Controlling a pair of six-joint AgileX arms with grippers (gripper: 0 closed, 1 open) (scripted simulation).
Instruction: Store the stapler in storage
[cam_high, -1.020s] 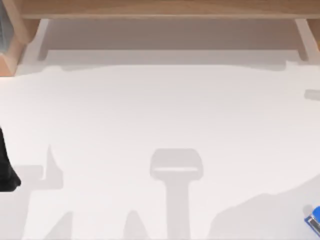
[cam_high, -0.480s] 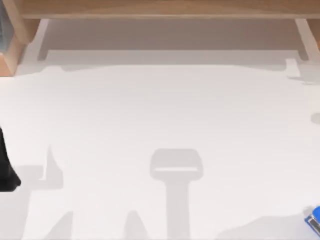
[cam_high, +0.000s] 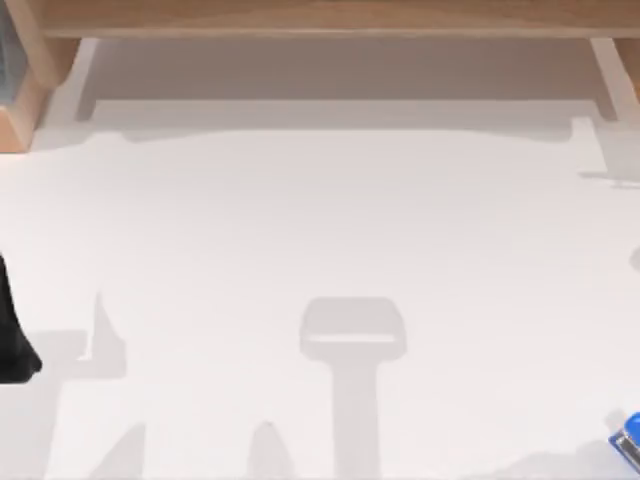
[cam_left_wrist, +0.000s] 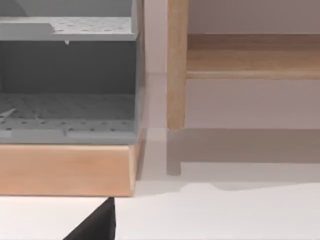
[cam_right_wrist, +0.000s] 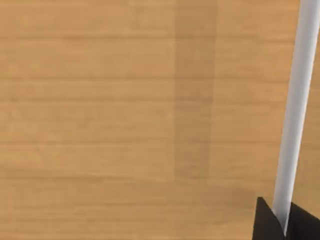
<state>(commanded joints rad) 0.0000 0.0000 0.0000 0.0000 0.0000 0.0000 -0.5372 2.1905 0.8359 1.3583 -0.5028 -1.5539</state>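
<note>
The stapler (cam_high: 628, 438) is a small bright blue object with a pale rim, lying at the table's front right corner, partly cut off by the top view's edge. Nothing touches it. The storage (cam_left_wrist: 67, 75) is a grey unit with perforated shelves on a wooden base (cam_left_wrist: 65, 170), seen from the left wrist. A sliver of it stands at the table's far left corner (cam_high: 8, 60). A black part of my left arm (cam_high: 12, 340) sits at the table's left edge. My right gripper (cam_right_wrist: 285, 225) shows as a dark tip against a wooden surface.
A long wooden shelf (cam_high: 320, 20) runs along the back of the white table (cam_high: 320, 220), with an upright wooden post (cam_left_wrist: 177, 65) beside the storage. A white strip (cam_right_wrist: 297, 100) crosses the wood in the right wrist view. Soft shadows lie on the tabletop.
The shadow over the table's front right has shrunk and slid off towards the right edge. The small shadows at the far right drifted forward. The stapler and the left arm have not moved.
</note>
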